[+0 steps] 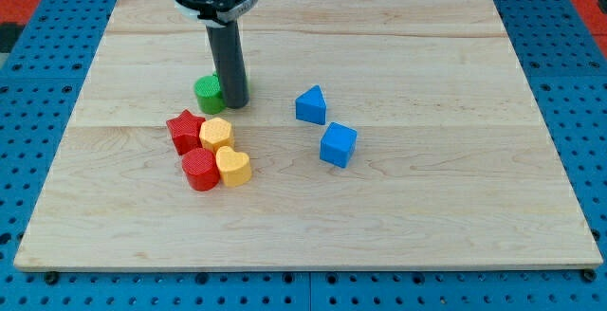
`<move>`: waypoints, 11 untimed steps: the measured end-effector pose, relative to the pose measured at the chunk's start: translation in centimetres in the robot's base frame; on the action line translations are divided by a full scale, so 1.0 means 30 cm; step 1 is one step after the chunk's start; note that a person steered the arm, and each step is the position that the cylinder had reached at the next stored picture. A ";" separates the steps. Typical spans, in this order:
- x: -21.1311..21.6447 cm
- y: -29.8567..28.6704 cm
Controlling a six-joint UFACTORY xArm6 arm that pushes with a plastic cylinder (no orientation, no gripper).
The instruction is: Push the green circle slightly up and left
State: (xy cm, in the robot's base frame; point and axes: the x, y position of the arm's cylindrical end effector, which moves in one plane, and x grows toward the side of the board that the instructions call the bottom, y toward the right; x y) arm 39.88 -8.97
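Observation:
The green circle [208, 93] sits on the wooden board [427, 207], left of the middle. My tip [235, 105] is down on the board, touching the green circle's right side. The rod rises straight from there toward the view's top, and it hides the circle's right edge.
Just below the green circle is a tight cluster: a red star [185, 130], a yellow hexagon-like block [216, 134], a red round block [200, 170] and a yellow heart [233, 166]. To the right lie a blue triangle [311, 105] and a blue cube [338, 145].

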 end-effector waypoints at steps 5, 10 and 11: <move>0.034 -0.086; -0.091 -0.314; -0.123 -0.405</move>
